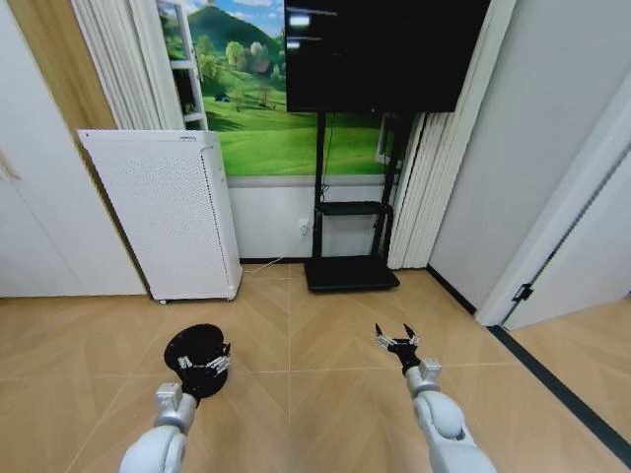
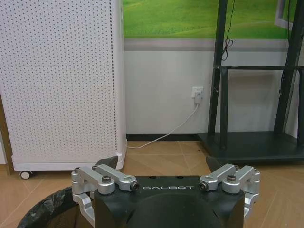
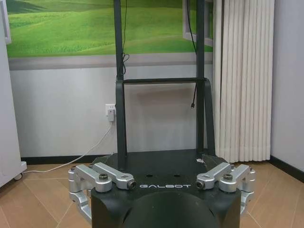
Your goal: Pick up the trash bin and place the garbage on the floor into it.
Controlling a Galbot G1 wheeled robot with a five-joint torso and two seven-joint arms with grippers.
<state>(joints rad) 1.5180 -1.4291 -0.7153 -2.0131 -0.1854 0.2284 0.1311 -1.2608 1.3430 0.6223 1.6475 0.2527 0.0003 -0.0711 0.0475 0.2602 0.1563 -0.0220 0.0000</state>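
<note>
We count one trash bin (image 1: 194, 353): a small round black wastebasket, seen from above on the wood floor (image 1: 315, 335), its dark rim a circle around a black interior. It sits left of centre, in front of the white perforated appliance (image 1: 168, 212) and well apart from it. In the left wrist view an arc of the bin's rim (image 2: 52, 209) shows just left of the end effector, with a mottled sheen that may be a liner, though we cannot be sure.

Our left end effector (image 1: 205, 364) hangs over the bin's near right edge, its fingers (image 2: 107, 164) spread apart and gripping nothing; whether it touches the rim we cannot tell. Our right end effector (image 1: 398, 339) hovers over bare floor, well to the right of the bin, also released, its fingers (image 3: 207, 160) splayed wide.

Beyond stand one black TV stand (image 1: 350, 236) carrying one dark screen (image 1: 380, 49), and one wall socket (image 2: 197, 92) with a white cable (image 2: 166, 134) trailing along the skirting.
</note>
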